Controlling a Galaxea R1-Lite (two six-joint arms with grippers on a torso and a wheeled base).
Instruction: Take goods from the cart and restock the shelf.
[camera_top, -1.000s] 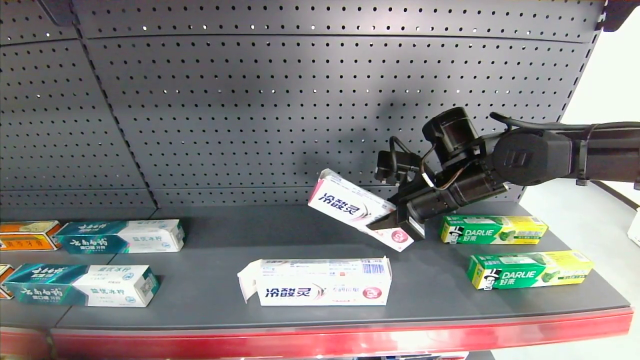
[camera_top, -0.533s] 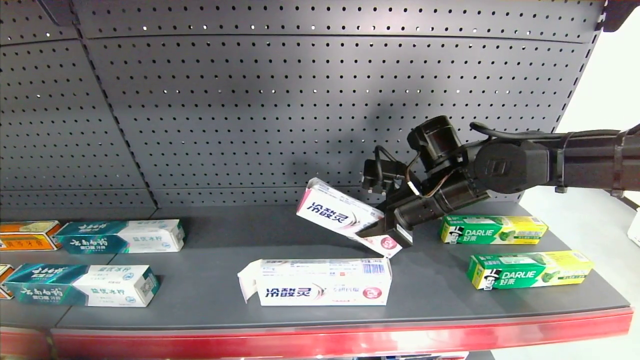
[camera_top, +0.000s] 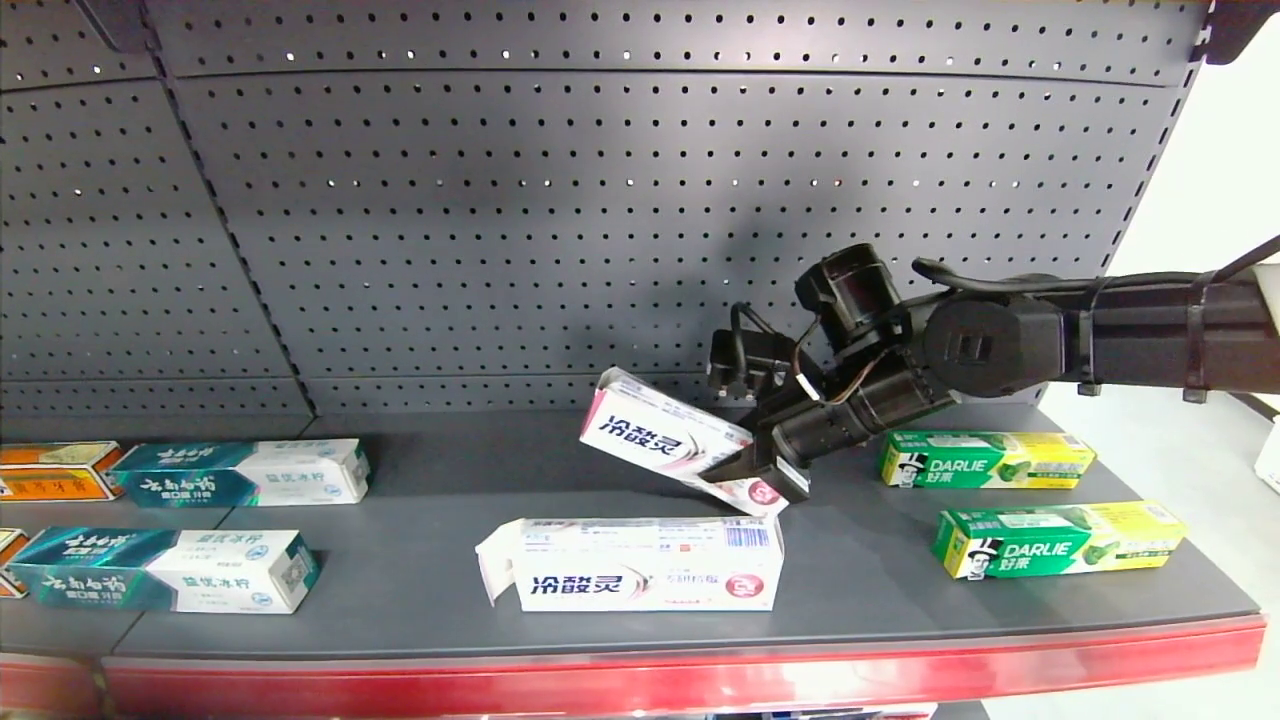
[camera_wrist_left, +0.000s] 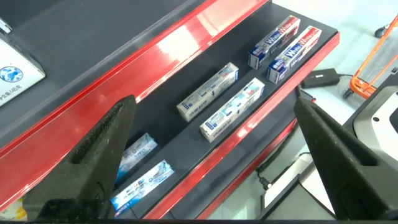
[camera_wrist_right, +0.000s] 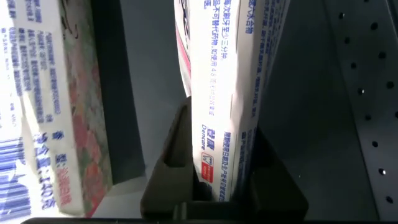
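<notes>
My right gripper (camera_top: 762, 478) is shut on one end of a white and pink toothpaste box (camera_top: 655, 441), which it holds tilted just above the dark shelf board (camera_top: 430, 480), behind a matching box (camera_top: 640, 566) lying flat near the front edge. From the right wrist, the held box (camera_wrist_right: 227, 87) stands between the two fingers (camera_wrist_right: 174, 155), with the lying box (camera_wrist_right: 43, 106) beside it. My left gripper (camera_wrist_left: 211, 155) is open, lower down, over a bottom shelf with several toothpaste boxes (camera_wrist_left: 208, 90).
Two green and yellow boxes (camera_top: 985, 458) (camera_top: 1060, 538) lie at the shelf's right. Teal boxes (camera_top: 240, 472) (camera_top: 165, 570) and an orange one (camera_top: 55, 470) lie at the left. A perforated back panel (camera_top: 600, 220) rises behind. The shelf has a red front lip (camera_top: 680, 670).
My right gripper has carried the held box to the left and lower, closer to the shelf board and the lying box.
</notes>
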